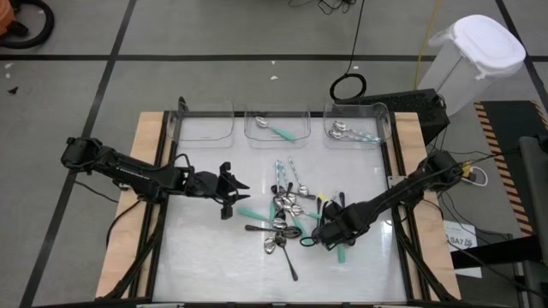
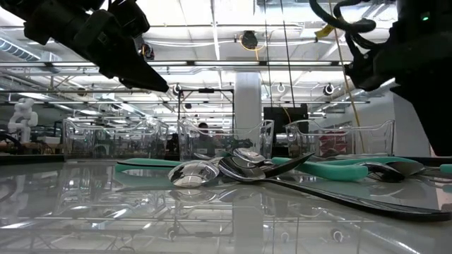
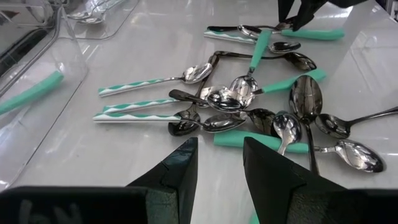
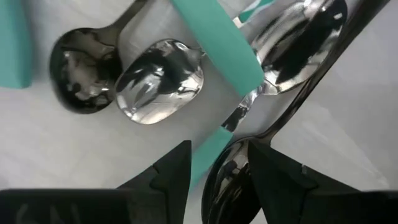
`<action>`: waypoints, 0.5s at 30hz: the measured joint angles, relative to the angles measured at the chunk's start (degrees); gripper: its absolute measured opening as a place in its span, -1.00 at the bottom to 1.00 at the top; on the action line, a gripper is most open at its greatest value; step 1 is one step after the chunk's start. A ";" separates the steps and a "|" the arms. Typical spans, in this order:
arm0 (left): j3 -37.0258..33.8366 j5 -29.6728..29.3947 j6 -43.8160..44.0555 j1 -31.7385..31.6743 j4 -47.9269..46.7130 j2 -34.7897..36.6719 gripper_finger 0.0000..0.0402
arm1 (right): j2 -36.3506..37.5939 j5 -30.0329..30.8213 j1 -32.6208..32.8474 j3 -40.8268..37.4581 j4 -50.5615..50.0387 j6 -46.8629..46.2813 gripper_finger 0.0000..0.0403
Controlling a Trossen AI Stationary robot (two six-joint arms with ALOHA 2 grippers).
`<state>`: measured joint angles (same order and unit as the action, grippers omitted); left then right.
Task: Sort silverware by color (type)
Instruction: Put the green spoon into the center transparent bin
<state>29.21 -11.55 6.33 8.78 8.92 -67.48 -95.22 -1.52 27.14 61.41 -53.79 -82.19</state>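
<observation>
Three clear bins [image 1: 276, 125] along the tabletop's far edge, one teal-handled spoon [image 1: 276, 129] in the middle bin, two arms, and a heap of silverware [image 1: 289, 218] too tangled for an exact count.

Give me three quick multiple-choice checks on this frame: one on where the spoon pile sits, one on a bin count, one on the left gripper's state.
1. Where is the spoon pile?
A. In the left bin
B. Loose on the table, between the arms
C. On the floor

2. How many clear bins stand along the far edge?
A. Three
B. One
C. Five

3. What is the left gripper doing?
A. Clamped on a spoon
B. Inside a bin
C. Open, holding nothing, beside the pile

Key: 1 B, the high view shows the heap mid-table. 2 A, left bin, middle bin, right bin. 3 C, the left wrist view shows a bare gap between its fingers.
</observation>
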 joint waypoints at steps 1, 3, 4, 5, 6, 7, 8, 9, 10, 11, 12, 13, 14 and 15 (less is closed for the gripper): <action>0.01 0.01 0.00 0.00 0.13 0.00 -0.37 | -0.42 0.03 0.00 0.00 -0.02 -0.13 -0.23; 0.00 0.00 0.02 0.00 0.16 0.00 -0.37 | -1.42 0.13 0.02 0.00 -0.12 -0.07 -0.23; 0.01 0.01 0.02 0.00 0.16 0.00 -0.37 | -1.94 0.13 0.02 0.00 -0.15 0.09 -0.24; 0.00 0.00 0.02 0.00 0.16 0.00 -0.37 | -2.52 0.15 0.02 0.00 -0.04 0.32 -0.25; 0.00 0.00 0.02 0.00 0.17 0.00 -0.37 | -3.06 0.20 0.04 0.00 0.11 0.49 -0.27; 0.02 0.02 0.02 0.00 0.19 0.00 -0.37 | -3.60 0.19 0.04 0.00 0.24 0.68 -0.29; 0.00 0.00 0.02 0.00 0.19 0.00 -0.37 | -4.13 0.17 0.04 0.00 0.34 0.82 -0.31; 0.02 0.00 0.02 0.00 0.21 0.00 -0.37 | -4.61 0.17 0.04 0.01 0.53 0.81 -0.33; 0.01 0.01 0.02 0.00 0.21 0.00 -0.37 | -4.98 0.15 0.04 0.09 0.77 0.79 -0.35; 0.02 0.00 0.00 0.00 0.21 0.00 -0.37 | -5.22 0.12 0.04 0.11 1.04 0.79 -0.38; 0.01 0.00 0.00 0.00 0.21 0.00 -0.37 | -5.46 0.02 0.04 0.15 1.44 0.70 -0.41; 0.02 0.01 0.00 0.00 0.21 0.00 -0.37 | -5.66 -0.04 0.04 0.20 1.85 0.48 -0.44; 0.01 0.01 0.00 0.00 0.21 0.00 -0.37 | -5.74 -0.09 0.04 0.21 2.09 0.42 -0.48; 0.02 0.01 0.00 0.00 0.22 0.00 -0.37 | -5.75 -0.09 0.04 0.20 2.19 0.40 -0.53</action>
<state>29.23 -11.54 6.33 8.78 9.13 -67.48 -100.97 -1.61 27.18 61.60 -51.61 -81.80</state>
